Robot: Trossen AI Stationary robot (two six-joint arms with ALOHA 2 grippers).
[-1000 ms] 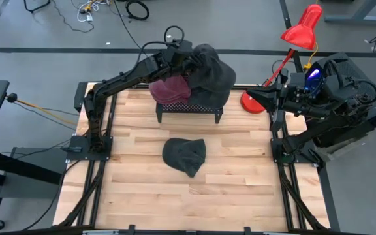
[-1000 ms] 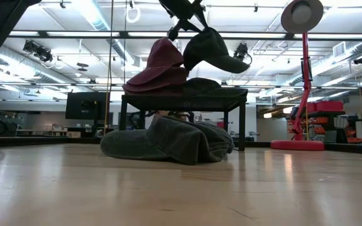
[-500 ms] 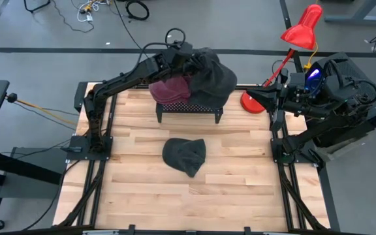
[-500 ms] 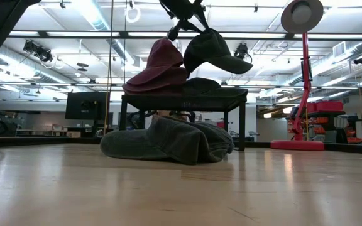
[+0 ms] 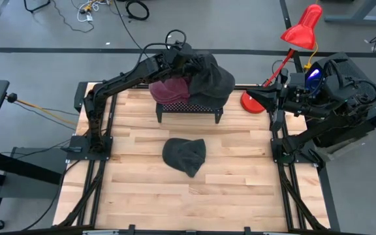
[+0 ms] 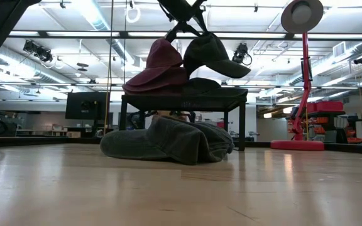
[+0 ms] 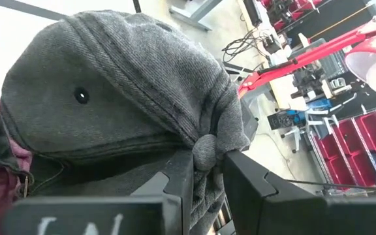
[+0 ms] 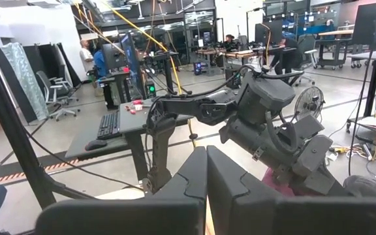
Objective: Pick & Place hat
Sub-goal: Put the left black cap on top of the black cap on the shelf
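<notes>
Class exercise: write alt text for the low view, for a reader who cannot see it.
The left end effector holds a dark grey cap up above a small black stand, beside a maroon hat that rests on it. Another grey hat lies on the wooden table in front; a red lamp stands at right.

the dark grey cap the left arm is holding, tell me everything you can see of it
The dark grey cap looks like soft woven cloth, with stitched panel seams and a small eyelet in its crown. The left pincer is shut on a bunched fold of its fabric, holding it in the air above the black stand. In the low view it hangs tilted, brim pointing right and slightly down. It hangs close beside the maroon hat; whether they touch is unclear.
</notes>
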